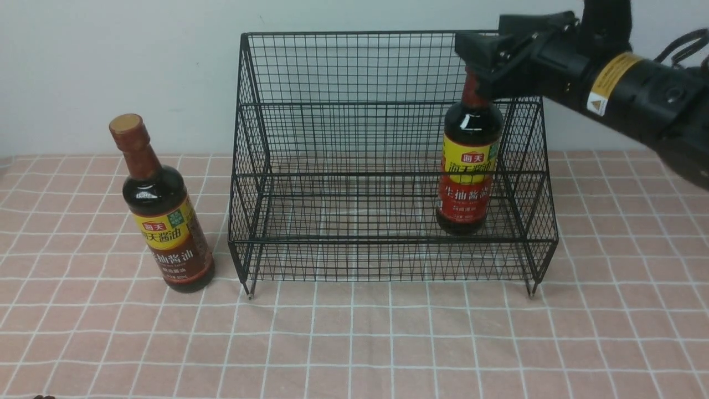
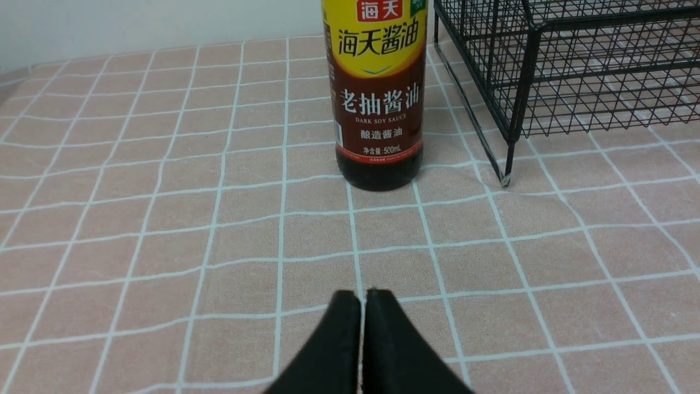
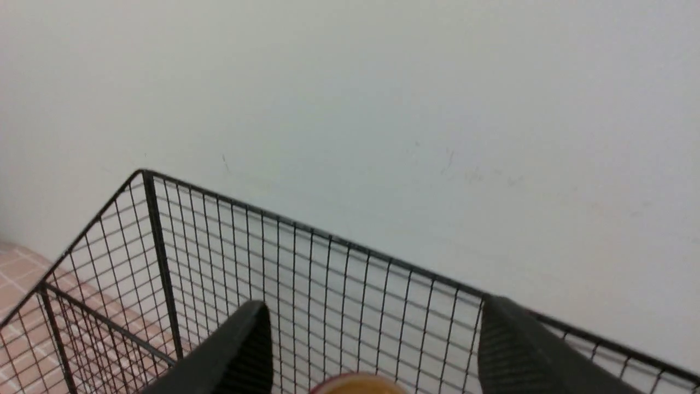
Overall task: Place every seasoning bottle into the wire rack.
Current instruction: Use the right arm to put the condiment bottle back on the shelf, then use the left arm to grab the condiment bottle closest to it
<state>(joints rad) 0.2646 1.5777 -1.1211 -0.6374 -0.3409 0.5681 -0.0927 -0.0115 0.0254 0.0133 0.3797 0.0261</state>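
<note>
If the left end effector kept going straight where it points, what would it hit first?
Probably the brown-label bottle, standing almost dead ahead of the left end effector; the wire rack sits off to the side.

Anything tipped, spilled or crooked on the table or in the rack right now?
Nothing stands out. The red-label bottle stands upright on the lower tier of the wire rack, right claw open around its cap. The brown-label bottle stands upright on the cloth left of the rack, not yet loaded. No spills visible.
</note>
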